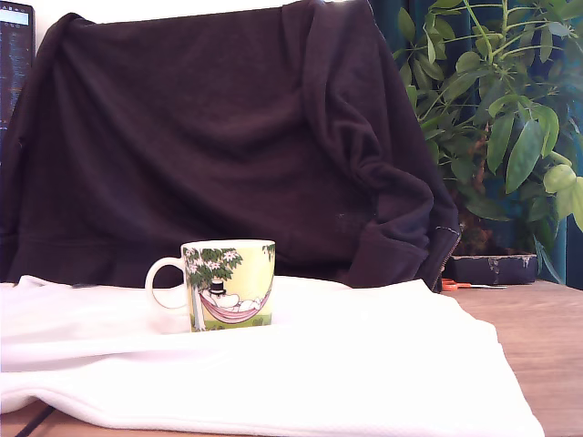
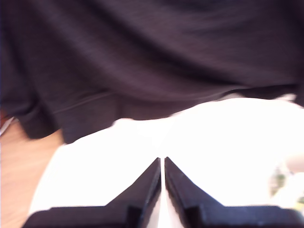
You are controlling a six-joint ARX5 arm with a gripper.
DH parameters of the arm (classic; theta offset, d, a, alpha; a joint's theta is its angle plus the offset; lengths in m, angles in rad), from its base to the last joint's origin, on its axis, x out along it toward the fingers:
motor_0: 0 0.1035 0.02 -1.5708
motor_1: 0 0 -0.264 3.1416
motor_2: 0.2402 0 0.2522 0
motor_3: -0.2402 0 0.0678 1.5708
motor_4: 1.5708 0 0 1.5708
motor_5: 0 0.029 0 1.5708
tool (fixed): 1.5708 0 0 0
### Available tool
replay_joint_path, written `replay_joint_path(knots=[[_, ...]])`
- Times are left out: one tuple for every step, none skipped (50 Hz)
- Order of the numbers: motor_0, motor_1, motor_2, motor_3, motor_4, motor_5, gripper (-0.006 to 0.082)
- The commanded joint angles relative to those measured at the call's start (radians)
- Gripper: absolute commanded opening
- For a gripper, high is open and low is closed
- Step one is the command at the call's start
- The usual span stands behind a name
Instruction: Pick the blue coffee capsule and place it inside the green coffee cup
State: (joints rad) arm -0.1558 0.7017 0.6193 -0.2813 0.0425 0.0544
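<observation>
The green coffee cup (image 1: 229, 284), pale yellow-green with a white handle and a hammock cartoon, stands upright on the white cloth (image 1: 364, 364) in the exterior view. A blurred pale green shape (image 2: 286, 184) at the wrist view's edge may be the same cup. My gripper (image 2: 162, 160) appears only in the wrist view, hovering over the white cloth (image 2: 118, 161) with its two dark fingers (image 2: 142, 190) pressed together and nothing visible between them. The arm does not show in the exterior view. The blue coffee capsule is out of view in both frames.
A dark garment (image 1: 209, 137) hangs behind the cloth and fills the back of the wrist view (image 2: 152, 57). A leafy plant (image 1: 501, 100) stands at the exterior view's right, above a dark pot (image 1: 492, 269). Bare wooden table (image 1: 547, 337) lies to the right of the cloth.
</observation>
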Motion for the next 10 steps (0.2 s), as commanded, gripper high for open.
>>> replay_joint_path(knots=[[0.021, -0.016, 0.002, -0.002, 0.002, 0.006, -0.0019], [0.027, -0.017, 0.002, -0.005, 0.002, 0.006, -0.0019], [0.033, -0.017, 0.002, -0.006, 0.002, 0.006, -0.0019], [0.037, -0.017, 0.002, -0.006, 0.002, 0.006, -0.0019], [0.042, -0.019, 0.002, -0.007, 0.003, 0.006, -0.0019], [0.045, -0.021, 0.002, -0.008, 0.005, 0.006, -0.0019], [0.048, -0.023, 0.002, -0.010, 0.006, 0.006, -0.0019], [0.051, -0.023, 0.002, -0.010, 0.009, 0.006, -0.0019], [0.052, -0.023, 0.002, -0.010, 0.012, 0.006, -0.0019], [0.053, -0.023, 0.002, -0.010, 0.014, 0.006, -0.0019]])
